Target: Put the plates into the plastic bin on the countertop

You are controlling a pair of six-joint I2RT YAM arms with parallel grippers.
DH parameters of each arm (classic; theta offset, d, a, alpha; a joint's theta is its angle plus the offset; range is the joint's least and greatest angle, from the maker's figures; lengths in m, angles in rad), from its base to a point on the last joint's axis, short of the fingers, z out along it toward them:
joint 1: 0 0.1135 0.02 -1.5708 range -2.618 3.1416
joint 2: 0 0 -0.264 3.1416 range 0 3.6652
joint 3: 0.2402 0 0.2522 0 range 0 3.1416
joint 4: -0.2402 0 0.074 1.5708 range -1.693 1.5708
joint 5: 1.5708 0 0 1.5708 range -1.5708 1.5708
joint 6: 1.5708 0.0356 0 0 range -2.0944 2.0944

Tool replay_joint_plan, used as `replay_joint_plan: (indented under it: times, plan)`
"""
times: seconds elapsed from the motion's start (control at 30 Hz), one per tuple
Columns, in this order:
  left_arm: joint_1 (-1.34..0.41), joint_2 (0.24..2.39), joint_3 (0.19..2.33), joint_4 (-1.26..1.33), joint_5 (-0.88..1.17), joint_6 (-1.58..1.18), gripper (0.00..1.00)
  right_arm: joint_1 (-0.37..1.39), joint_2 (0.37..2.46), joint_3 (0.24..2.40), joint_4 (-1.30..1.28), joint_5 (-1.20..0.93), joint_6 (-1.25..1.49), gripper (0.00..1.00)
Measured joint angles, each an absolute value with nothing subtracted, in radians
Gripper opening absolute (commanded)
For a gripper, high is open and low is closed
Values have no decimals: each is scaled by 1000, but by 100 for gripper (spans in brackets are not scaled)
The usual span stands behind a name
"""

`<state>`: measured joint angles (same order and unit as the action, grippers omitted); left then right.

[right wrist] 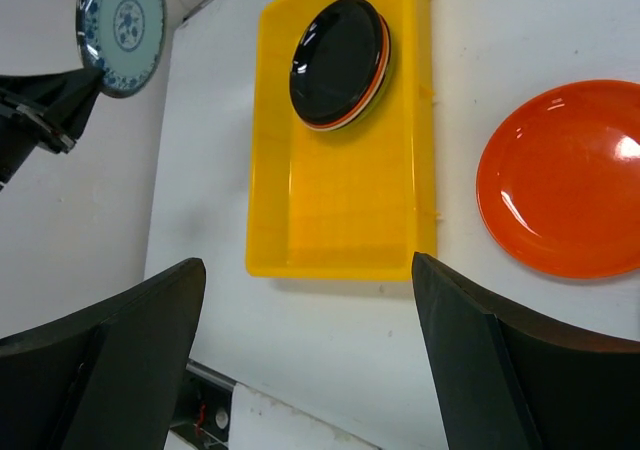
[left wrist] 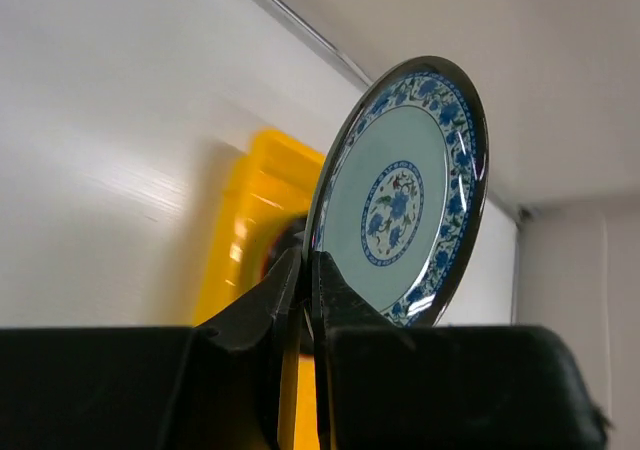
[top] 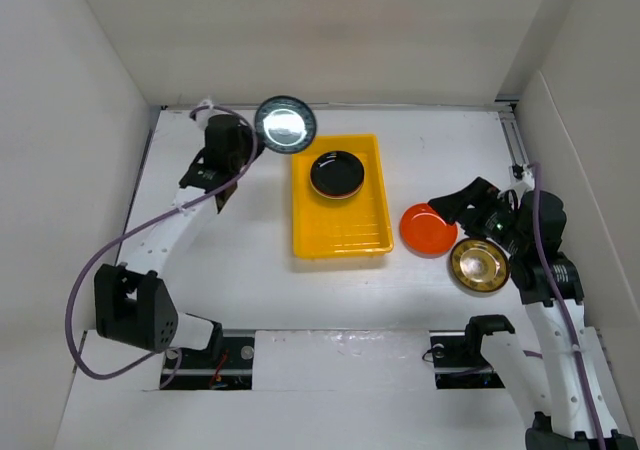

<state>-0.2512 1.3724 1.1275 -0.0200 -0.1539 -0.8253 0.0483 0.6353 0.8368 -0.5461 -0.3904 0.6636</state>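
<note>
A lab test cell: plain white walls (top: 90, 90) enclosing a countertop (top: 250, 290)

We've got a plain white countertop (top: 250, 270) with three things sitting straight on it. The yellow plastic bin (top: 340, 232) is around the middle, an orange plate (top: 428, 229) is just off its right side, and a gold-brown patterned plate (top: 479, 266) is just beside that, closer to the near edge.

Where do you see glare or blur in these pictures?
Top external: glare whitens the centre of the round blue-patterned plate. Left wrist: that plate is sharp, the shallow yellow plastic bin behind it blurred. Right wrist: a bright highlight on the glossy orange round plate.
</note>
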Motion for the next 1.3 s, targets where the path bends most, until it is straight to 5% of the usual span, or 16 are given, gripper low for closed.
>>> replay_joint_plan:
  times: [0.2,0.6,0.7,0.77,0.9,0.93,1.3]
  plan:
    - [-444,1495,1148,10,-73,-789,0,48,635,835,-561,-377,660,89]
    - [-437,1726,1184,40,41,-770,0,48,607,855,-611,-315,635,89]
    - [-438,1781,1208,51,70,-767,23,48,606,853,-623,-305,636,91]
    - [-440,1802,1220,55,79,-766,53,48,606,847,-624,-301,638,92]
    - [-450,1802,1229,66,92,-769,79,47,609,830,-630,-276,649,93]
    - [-454,1798,1230,68,95,-769,98,47,614,825,-629,-266,652,93]
    - [-530,1503,1198,48,111,-748,100,-7,756,693,-624,-187,752,93]
